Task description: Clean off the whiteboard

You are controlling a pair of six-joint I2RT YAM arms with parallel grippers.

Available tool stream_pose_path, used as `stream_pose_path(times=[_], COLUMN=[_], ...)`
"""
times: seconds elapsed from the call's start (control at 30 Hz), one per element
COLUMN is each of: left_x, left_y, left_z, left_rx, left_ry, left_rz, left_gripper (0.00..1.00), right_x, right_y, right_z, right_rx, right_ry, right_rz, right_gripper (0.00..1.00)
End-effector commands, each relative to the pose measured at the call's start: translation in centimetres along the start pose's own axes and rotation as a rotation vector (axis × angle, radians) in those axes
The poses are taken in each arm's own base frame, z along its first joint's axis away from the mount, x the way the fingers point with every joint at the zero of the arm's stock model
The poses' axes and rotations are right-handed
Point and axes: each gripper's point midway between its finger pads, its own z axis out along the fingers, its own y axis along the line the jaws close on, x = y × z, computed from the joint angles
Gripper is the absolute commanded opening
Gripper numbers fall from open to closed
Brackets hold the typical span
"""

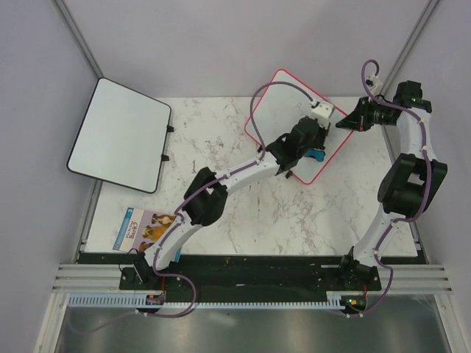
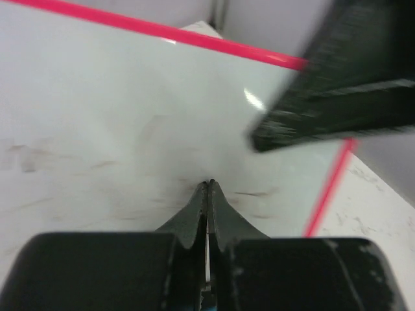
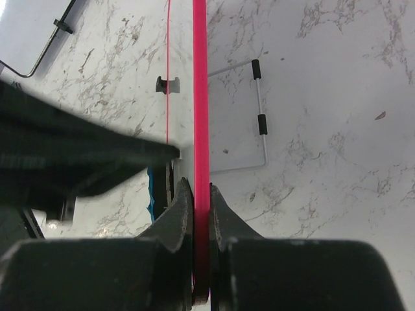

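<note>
The pink-framed whiteboard (image 1: 281,103) stands tilted near the far right corner of the tabletop (image 1: 243,217), its pink rim pinched between the jaws of the right gripper (image 3: 201,189). The left gripper (image 2: 209,184), jaws pressed together, points at the smudged white face.

The left arm (image 1: 221,184) reaches diagonally forward and right, elbow bent. The left gripper (image 2: 209,184) has its fingers pressed together, tips touching. The right arm (image 1: 412,176) is folded at the elbow, wrist turned left. The right gripper (image 3: 201,188) clamps the whiteboard (image 3: 200,97) frame.
</note>
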Motion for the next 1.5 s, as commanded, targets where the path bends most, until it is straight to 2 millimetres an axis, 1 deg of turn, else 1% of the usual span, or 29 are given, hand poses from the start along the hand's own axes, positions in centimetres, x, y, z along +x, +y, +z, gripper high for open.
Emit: stream_pose_path(times=[0.0,0.03,0.07,0.13,0.2,0.3,0.33,0.37,0.4,0.43,0.47,0.5,0.53,0.57,0.6,0.63,0.67,0.73,0.77,0.8,0.9,0.93,1.0,1.03,1.07,1.13,1.23,1.33,1.47], left_x=[3.0,3.4,3.0,2.5,2.1,1.2,1.2,1.2,0.5,2.5,0.5,0.2,1.9,0.8,0.7,1.8,1.8,2.2,2.2,2.4,2.6,3.3,3.0,3.6,2.6,2.8,2.8,3.6,3.8], left_y=[13.3,13.9,14.8,15.3,14.9,13.8,13.5,12.8,12.2,11.9,10.4,9.5,9.0,7.7,7.2,7.3,7.0,7.3,7.6,8.0,8.0,7.8,7.0,6.9,6.4,5.4,4.4,2.5,1.6], left_z=[-0.1,-0.2,-0.3,-0.4,-0.5,-1.3,-2.4,-3.0,-3.5,-4.5,-5.7,-6.3,-7.3,-8.3,-8.7,-9.3,-9.6,-9.9,-10.0,-9.9,-9.7,-9.6,-9.4,-9.2,-9.1,-9.0,-8.7,-8.7,-8.7], left_rx=[-0.262,-0.27,-0.282,-0.285,-0.262,-0.215,-0.203,-0.165,-0.134,-0.113,-0.037,0.007,0.046,0.112,0.12,0.112,0.097,0.058,0.009,-0.024,-0.024,-0.01,0.009,0.004,-0.016,0.002,0.033,0.143,0.196], left_ry=[0.081,0.084,0.075,0.068,0.067,0.054,0.061,0.066,0.05,0.096,0.074,0.068,0.105,0.086,0.072,0.087,0.074,0.052,0.046,0.045,0.035,0.04,0.0,-0.003,-0.048,-0.077,-0.103,-0.112,-0.112], left_rz=[-0.187,-0.193,-0.195,-0.175,-0.162,-0.158,-0.15,-0.133,-0.125,-0.117,-0.1,-0.08,-0.053,0.02,0.062,0.109,0.226,0.331,0.418,0.446,0.532,0.555,0.637,0.667,0.721,0.789,0.824,0.847,0.858], left_gripper=[0.02,0.02,0.02,0.02,0.02,0.02,0.02,0.02,0.06,0.23,0.34,0.44,0.65,0.71,0.76,0.84,0.87,0.93,0.95,0.98,0.99,0.99,0.99,1.0,1.0,1.0,1.0,1.0,0.98], right_x=[9.6,9.6,9.5,9.6,9.8,9.9,9.8,9.9,9.9,9.9,9.8,9.8,9.9,9.9,9.9,9.8,9.9,9.9,9.9,9.8,9.9,10.0,10.0,10.0,9.9,10.0,10.1,10.2,10.2], right_y=[0.0,0.0,-0.1,-0.1,0.0,-0.1,0.0,0.0,0.0,0.1,0.1,0.0,0.1,0.1,0.2,0.2,0.2,0.3,0.2,0.2,0.2,0.1,0.1,0.1,0.1,0.1,0.2,0.1,0.1], right_z=[2.5,2.5,2.6,2.6,2.6,2.6,2.6,2.6,2.6,2.5,2.5,2.5,2.5,2.5,2.6,2.6,2.6,2.7,2.7,2.7,2.8,2.8,2.9,2.8,2.8,2.9,2.9,2.9,3.0], right_rx=[0.012,0.012,0.012,0.012,0.009,0.006,0.004,0.005,0.007,0.007,0.007,0.008,0.006,0.005,0.002,0.0,0.0,-0.005,-0.004,-0.007,-0.008,-0.01,-0.01,-0.01,-0.01,-0.012,-0.015,-0.015,-0.018], right_ry=[0.355,0.355,0.353,0.355,0.357,0.356,0.355,0.357,0.357,0.357,0.357,0.355,0.355,0.355,0.353,0.352,0.351,0.35,0.348,0.347,0.347,0.347,0.347,0.347,0.346,0.349,0.348,0.351,0.351], right_rz=[0.008,0.007,0.005,0.008,0.01,0.014,0.011,0.014,0.012,0.011,0.008,0.008,0.009,0.011,0.012,0.01,0.013,0.014,0.013,0.013,0.018,0.019,0.019,0.017,0.016,0.015,0.019,0.023,0.022], right_gripper=[0.0,0.0,0.0,0.0,0.0,0.0,0.0,0.0,0.0,0.0,0.0,0.0,0.0,0.0,0.0,0.0,0.0,0.0,0.0,0.0,0.0,0.0,0.0,0.0,0.0,0.0,0.0,0.0,0.0])
